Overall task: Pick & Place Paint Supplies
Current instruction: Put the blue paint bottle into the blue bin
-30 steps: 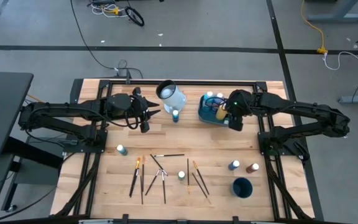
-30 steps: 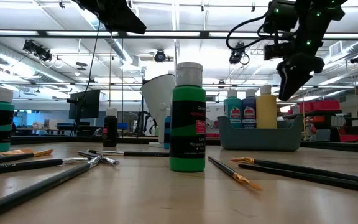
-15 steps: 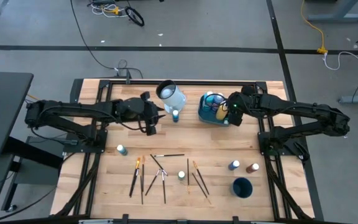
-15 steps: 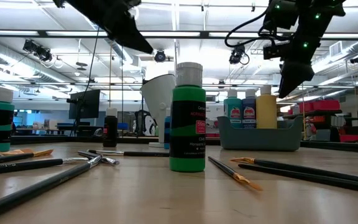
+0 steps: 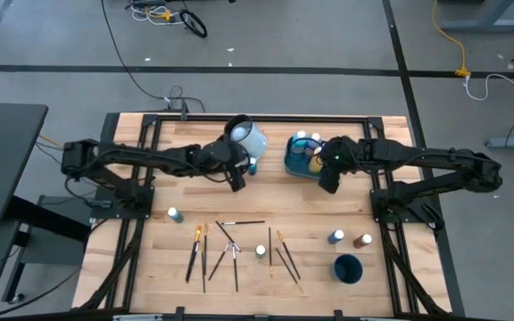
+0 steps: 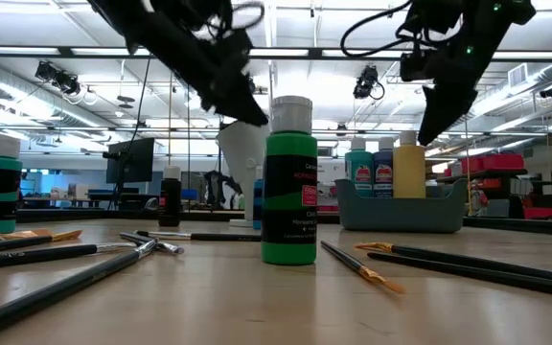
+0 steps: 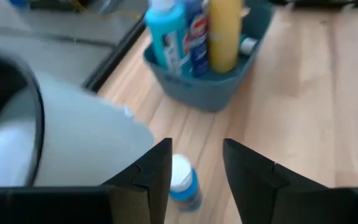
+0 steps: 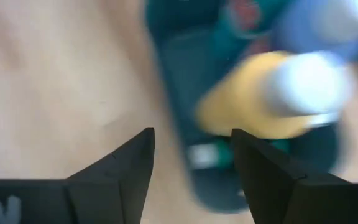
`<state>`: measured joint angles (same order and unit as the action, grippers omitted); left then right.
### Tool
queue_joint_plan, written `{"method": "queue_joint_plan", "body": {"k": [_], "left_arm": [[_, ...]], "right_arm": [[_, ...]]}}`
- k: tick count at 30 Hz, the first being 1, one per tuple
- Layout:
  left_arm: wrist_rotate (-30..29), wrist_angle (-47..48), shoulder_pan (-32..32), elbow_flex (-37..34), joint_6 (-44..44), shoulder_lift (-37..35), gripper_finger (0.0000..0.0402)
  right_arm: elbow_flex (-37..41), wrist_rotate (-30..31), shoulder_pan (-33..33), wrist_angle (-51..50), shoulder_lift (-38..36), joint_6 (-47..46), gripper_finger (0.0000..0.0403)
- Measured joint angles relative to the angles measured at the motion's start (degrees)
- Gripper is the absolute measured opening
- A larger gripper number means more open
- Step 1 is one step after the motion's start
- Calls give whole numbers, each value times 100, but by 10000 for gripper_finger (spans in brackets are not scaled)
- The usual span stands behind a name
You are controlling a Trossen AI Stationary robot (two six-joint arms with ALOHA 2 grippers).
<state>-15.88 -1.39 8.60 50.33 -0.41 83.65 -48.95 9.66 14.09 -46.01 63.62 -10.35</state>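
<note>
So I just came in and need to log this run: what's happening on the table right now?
Two robot arms are sorting paint supplies. The left gripper, jaws open, hangs over a small blue bottle beside the white jug. The right gripper, jaws open and empty, is next to the teal tub, which already holds several bottles. Brushes and other bottles lie on the table's near half.

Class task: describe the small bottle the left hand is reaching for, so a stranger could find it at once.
Start at the white jug at the table's far edge. Right beside it, on the side nearer the teal tub, stands a blue bottle. It is the only bottle standing alone there; the other nearby bottles sit inside the tub.
</note>
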Motion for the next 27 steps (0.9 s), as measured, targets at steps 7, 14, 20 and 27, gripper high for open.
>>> {"method": "queue_joint_plan", "body": {"k": [7, 14, 20, 27], "left_arm": [[16, -220, 88, 2, -252, 611, 182], [-150, -556, 88, 1, -342, 1033, 179], [-518, -563, 88, 2, -338, 1019, 174], [-283, -564, 214, 2, -611, 1008, 176]], "right_arm": [[198, -252, -316, 723, 1, -77, 215], [934, -318, -339, 2530, 3, 327, 215], [1351, -316, -339, 3414, 4, 571, 215], [1402, -307, -333, 4130, 4, 1357, 215]]}}
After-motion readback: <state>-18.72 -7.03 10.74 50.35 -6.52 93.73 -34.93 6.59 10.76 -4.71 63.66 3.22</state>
